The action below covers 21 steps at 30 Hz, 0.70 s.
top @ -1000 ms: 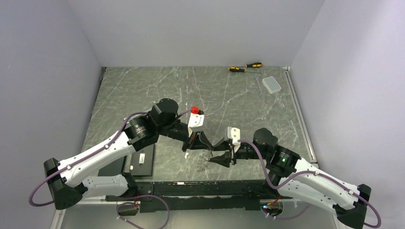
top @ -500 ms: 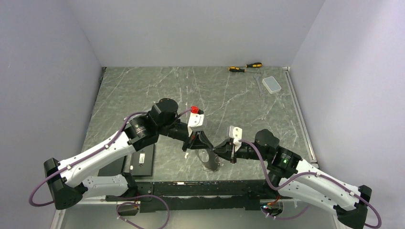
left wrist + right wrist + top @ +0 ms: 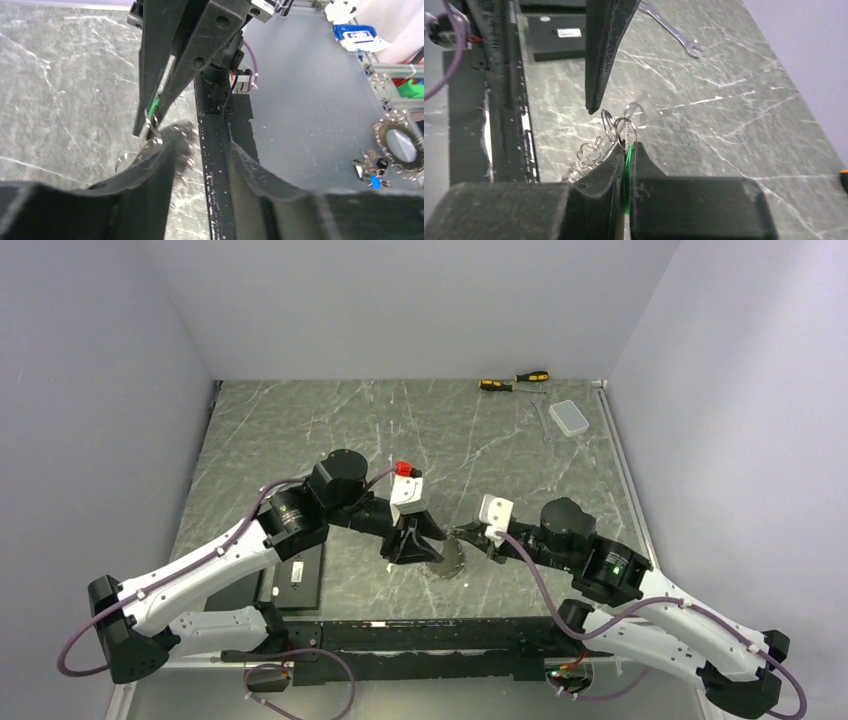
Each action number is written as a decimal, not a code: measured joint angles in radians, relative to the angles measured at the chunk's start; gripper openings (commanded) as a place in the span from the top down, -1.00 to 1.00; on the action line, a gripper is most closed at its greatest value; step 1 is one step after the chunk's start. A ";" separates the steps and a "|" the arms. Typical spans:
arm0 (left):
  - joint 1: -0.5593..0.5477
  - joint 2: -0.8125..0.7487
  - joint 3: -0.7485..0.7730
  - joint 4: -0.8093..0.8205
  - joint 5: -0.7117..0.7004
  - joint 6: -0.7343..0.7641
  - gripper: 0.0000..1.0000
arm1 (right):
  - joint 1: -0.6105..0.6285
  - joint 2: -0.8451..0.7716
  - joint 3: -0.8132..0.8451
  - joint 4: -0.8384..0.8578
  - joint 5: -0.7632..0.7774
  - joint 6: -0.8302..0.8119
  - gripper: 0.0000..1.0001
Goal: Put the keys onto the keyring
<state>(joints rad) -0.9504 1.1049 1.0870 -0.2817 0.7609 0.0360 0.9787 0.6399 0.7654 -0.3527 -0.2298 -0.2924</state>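
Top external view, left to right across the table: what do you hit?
Black box → left end effector → right end effector → yellow-and-black screwdrivers → clear plastic box

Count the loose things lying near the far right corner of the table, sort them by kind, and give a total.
Screwdrivers: 2
Wrench: 1
Plastic box: 1
Total: 4
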 measured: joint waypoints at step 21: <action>0.000 -0.175 -0.122 -0.180 -0.620 0.065 -0.89 | 0.072 0.432 0.209 -0.142 0.483 -0.328 1.00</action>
<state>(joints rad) -0.9504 0.9295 0.9653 -0.4618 0.1410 0.1009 1.0508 1.0718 0.9745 -0.4942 0.2527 -0.6209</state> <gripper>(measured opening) 0.979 0.038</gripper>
